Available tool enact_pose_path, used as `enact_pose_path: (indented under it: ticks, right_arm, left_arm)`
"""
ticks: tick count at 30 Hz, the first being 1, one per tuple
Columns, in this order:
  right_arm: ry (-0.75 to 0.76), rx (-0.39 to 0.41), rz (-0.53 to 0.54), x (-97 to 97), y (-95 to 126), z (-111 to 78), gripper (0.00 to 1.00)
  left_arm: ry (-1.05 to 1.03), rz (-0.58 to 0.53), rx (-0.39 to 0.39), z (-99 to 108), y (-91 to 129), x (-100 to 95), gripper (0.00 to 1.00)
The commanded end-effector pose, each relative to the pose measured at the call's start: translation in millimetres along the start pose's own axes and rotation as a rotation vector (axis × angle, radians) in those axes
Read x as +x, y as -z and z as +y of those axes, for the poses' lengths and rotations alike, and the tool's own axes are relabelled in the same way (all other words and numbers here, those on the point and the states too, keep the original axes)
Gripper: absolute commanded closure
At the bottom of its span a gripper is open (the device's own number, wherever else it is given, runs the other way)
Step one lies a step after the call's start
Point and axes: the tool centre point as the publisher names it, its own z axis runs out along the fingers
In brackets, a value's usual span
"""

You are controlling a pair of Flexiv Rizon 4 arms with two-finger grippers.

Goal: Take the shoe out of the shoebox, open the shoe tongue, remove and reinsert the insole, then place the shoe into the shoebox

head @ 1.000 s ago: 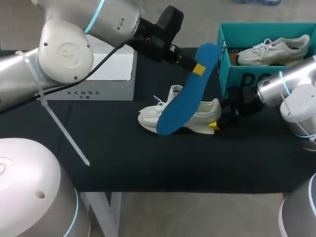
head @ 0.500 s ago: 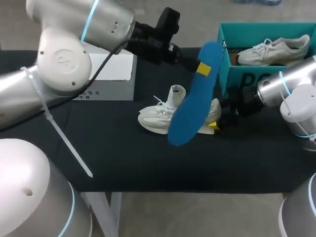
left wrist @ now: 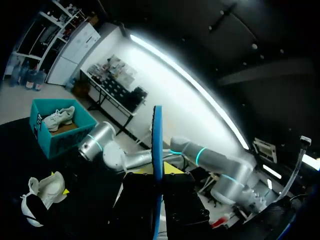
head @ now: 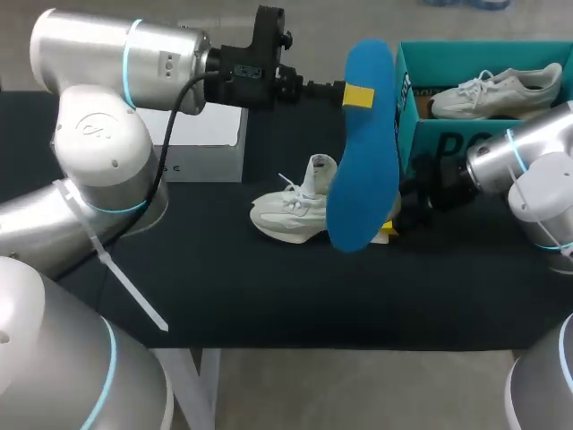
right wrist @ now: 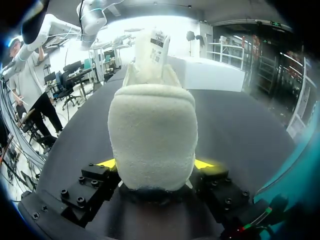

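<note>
Your left gripper (head: 356,94) pinches the blue foam insole (head: 363,157) near its upper end. The head view shows the insole hanging broadside in the air, its lower end in front of the white fabric sneaker (head: 291,213). The left wrist view gives you only its thin edge (left wrist: 157,145) between dark fingers. Your right gripper (right wrist: 155,166) clamps the sneaker's heel from both sides, a yellow tip against each flank. From above, the insole covers most of that grip. The sneaker stands on the black table (head: 224,287), near the teal cardboard shoebox (head: 474,139), which the head view cuts off and which holds a second white sneaker (head: 497,90). Bare tabletop lies in front of the sneaker. A white rectangular box (head: 210,134) sits under the left arm.
</note>
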Motion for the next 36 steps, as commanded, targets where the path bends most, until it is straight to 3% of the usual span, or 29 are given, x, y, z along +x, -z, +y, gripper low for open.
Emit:
enact_pose_path:
  ticks: [1,5,12,22,24,25,27,30,32,36]
  right_arm:
    - [0.000,0.000,0.000,-1.6,-3,-3.4,1.00]
    - [0.000,0.000,0.000,-1.6,-3,-3.4,1.00]
    - [0.000,0.000,0.000,-1.6,-3,-3.4,1.00]
    - [0.000,0.000,0.000,-1.6,-3,-3.4,1.00]
    - [0.000,0.000,0.000,-1.6,-3,-3.4,0.00]
    - [0.000,0.000,0.000,-1.6,-3,-3.4,0.00]
    - [0.011,0.069,-0.002,-2.0,22,14.8,0.00]
    - [-0.045,0.171,0.037,-2.6,41,22.9,0.00]
    - [-0.095,0.237,0.066,-1.8,45,23.2,0.00]
    - [-0.163,0.290,0.125,2.9,46,27.5,0.00]
  left_arm:
    - [-0.040,0.024,-0.020,-1,4,15.5,1.00]
    - [-0.084,0.005,-0.090,-8,1,34.5,1.00]
    - [-0.095,0.053,-0.021,-29,6,53.3,1.00]
    - [-0.076,0.055,-0.022,-29,6,56.2,1.00]
    - [-0.076,0.055,-0.022,-29,6,56.2,1.00]
    - [-0.076,0.055,-0.022,-29,6,56.2,1.00]
    - [-0.076,0.055,-0.022,-29,6,56.2,1.00]
    - [-0.076,0.055,-0.022,-29,6,56.2,1.00]
    - [-0.076,0.055,-0.022,-29,6,56.2,1.00]
    - [-0.076,0.055,-0.022,-29,6,56.2,1.00]
